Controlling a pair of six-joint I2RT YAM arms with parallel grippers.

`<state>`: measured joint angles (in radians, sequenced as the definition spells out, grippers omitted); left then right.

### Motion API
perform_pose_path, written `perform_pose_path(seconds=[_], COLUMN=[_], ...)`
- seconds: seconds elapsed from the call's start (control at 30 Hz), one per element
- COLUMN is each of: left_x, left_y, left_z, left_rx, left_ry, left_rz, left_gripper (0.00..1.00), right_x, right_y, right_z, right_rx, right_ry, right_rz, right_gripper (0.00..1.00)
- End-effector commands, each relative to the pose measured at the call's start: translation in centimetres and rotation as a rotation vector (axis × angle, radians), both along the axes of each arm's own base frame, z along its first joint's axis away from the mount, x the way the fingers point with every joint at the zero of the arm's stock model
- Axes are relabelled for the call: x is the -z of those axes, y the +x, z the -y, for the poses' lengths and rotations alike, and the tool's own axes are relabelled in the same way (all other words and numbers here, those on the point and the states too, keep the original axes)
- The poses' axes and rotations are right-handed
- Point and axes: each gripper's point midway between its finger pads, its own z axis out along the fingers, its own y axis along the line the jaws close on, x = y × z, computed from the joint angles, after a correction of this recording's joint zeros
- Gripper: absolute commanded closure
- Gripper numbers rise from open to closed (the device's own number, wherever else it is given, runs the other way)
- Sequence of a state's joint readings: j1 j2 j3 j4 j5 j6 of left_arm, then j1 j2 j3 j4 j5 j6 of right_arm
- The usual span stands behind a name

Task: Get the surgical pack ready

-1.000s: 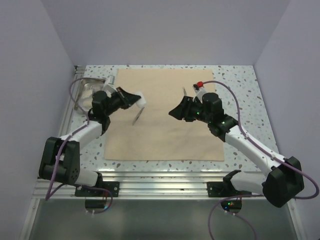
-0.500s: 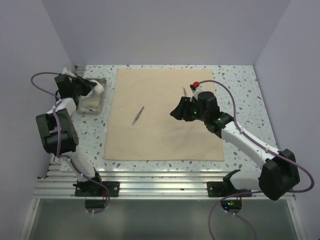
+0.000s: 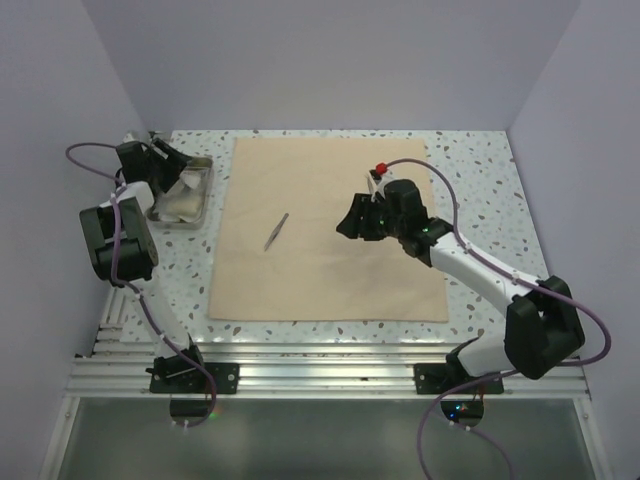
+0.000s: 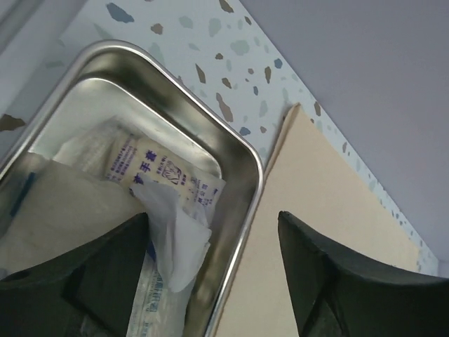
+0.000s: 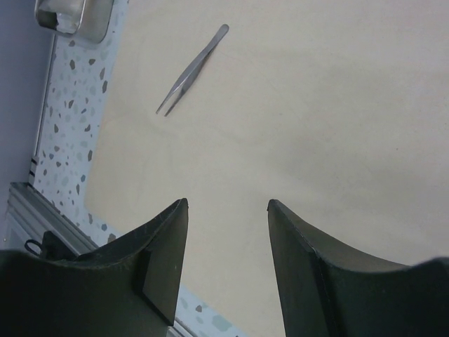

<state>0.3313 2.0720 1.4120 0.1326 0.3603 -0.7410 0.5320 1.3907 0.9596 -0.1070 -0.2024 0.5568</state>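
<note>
The tan cloth wrap (image 3: 330,250) of the surgical pack lies spread flat on the table. Steel tweezers (image 3: 276,230) rest on its left half. Left of the cloth stands the small steel tray (image 3: 207,188) holding white packets (image 4: 151,175). My left gripper (image 3: 172,178) hangs over the tray, and in the left wrist view (image 4: 214,225) its jaws are open astride the tray's right rim (image 4: 242,210), with a loose packet flap against the left finger. My right gripper (image 3: 350,222) hovers open above the bare cloth (image 5: 316,105), with the tweezers (image 5: 191,70) ahead of it.
The speckled table (image 3: 470,170) shows around the cloth. Walls close in on the left, right and back. An aluminium rail (image 3: 320,355) runs along the near edge. The tray's corner (image 5: 70,17) shows at the top left of the right wrist view.
My left arm swung from over the cloth back to the tray carrying a white packet, then opened, leaving the packet in the tray. My right gripper crept slightly towards the back left.
</note>
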Motion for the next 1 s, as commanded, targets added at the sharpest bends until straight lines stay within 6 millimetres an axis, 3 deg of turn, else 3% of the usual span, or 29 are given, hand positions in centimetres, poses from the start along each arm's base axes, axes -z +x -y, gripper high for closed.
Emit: perform_pose_path(seconds=[0.0, 0.13, 0.17, 0.27, 0.3, 0.37, 0.4, 0.43, 0.57, 0.6, 0.67, 0.7, 0.73, 0.77, 0.8, 0.87, 0.93, 0.97], left_x=[-2.6, -3.6, -4.9, -5.9, -6.0, -6.2, -6.2, -5.8, -6.2, -6.1, -5.7, -5.3, -4.8, -4.5, -3.9, -3.2, -2.8, -1.8], left_y=[0.0, -2.0, -2.4, -3.9, -4.2, -5.2, -5.4, -6.0, -7.4, -7.5, -8.1, -8.6, -8.8, -9.0, -9.8, -10.1, -10.4, -10.7], left_z=[-2.6, -3.0, -3.2, -2.1, -1.1, -0.8, 0.3, 0.9, 4.2, 6.3, 8.7, 12.2, 13.8, 15.2, 17.9, 21.0, 22.0, 23.3], left_rx=[-0.105, -0.138, -0.149, -0.143, -0.115, -0.114, -0.097, -0.079, -0.012, 0.049, 0.128, 0.217, 0.264, 0.316, 0.383, 0.456, 0.468, 0.503], left_ry=[0.129, 0.203, 0.234, 0.297, 0.326, 0.400, 0.426, 0.446, 0.532, 0.543, 0.554, 0.580, 0.594, 0.624, 0.645, 0.708, 0.760, 0.786], left_rz=[-0.001, -0.032, -0.021, -0.042, -0.050, -0.095, -0.113, -0.152, -0.197, -0.190, -0.186, -0.186, -0.187, -0.188, -0.202, -0.211, -0.241, -0.260], left_gripper=[0.21, 0.11, 0.10, 0.08, 0.07, 0.07, 0.05, 0.04, 0.04, 0.04, 0.04, 0.05, 0.05, 0.06, 0.06, 0.06, 0.06, 0.06], right_x=[-0.3, 0.5, 0.8, 0.8, 1.6, 1.2, 2.0, 1.5, 2.0, 2.3, 2.9, 2.7, 4.1, 4.5, 4.2, 6.4, 6.4, 7.8], right_y=[1.0, 2.3, 2.6, 4.3, 4.7, 5.8, 6.0, 6.9, 9.1, 9.6, 11.2, 11.8, 12.5, 13.0, 13.7, 14.6, 15.8, 16.1], right_z=[-0.3, 1.0, 1.4, 2.9, 3.2, 3.8, 4.1, 4.3, 6.1, 6.7, 8.1, 8.3, 9.2, 9.3, 9.3, 9.4, 9.4, 9.4], right_rx=[-0.001, 0.057, 0.071, 0.136, 0.143, 0.167, 0.169, 0.184, 0.230, 0.240, 0.270, 0.270, 0.281, 0.275, 0.274, 0.258, 0.254, 0.249], right_ry=[-0.002, -0.093, -0.121, -0.225, -0.262, -0.321, -0.350, -0.367, -0.409, -0.418, -0.426, -0.416, -0.424, -0.423, -0.420, -0.464, -0.491, -0.508], right_rz=[0.039, 0.058, 0.056, 0.080, 0.062, 0.077, 0.054, 0.070, 0.059, 0.049, 0.031, 0.022, -0.015, -0.023, -0.024, -0.061, -0.066, -0.088], right_gripper=[0.47, 0.47, 0.47, 0.47, 0.47, 0.46, 0.46, 0.46, 0.37, 0.32, 0.32, 0.32, 0.32, 0.32, 0.32, 0.32, 0.32, 0.32])
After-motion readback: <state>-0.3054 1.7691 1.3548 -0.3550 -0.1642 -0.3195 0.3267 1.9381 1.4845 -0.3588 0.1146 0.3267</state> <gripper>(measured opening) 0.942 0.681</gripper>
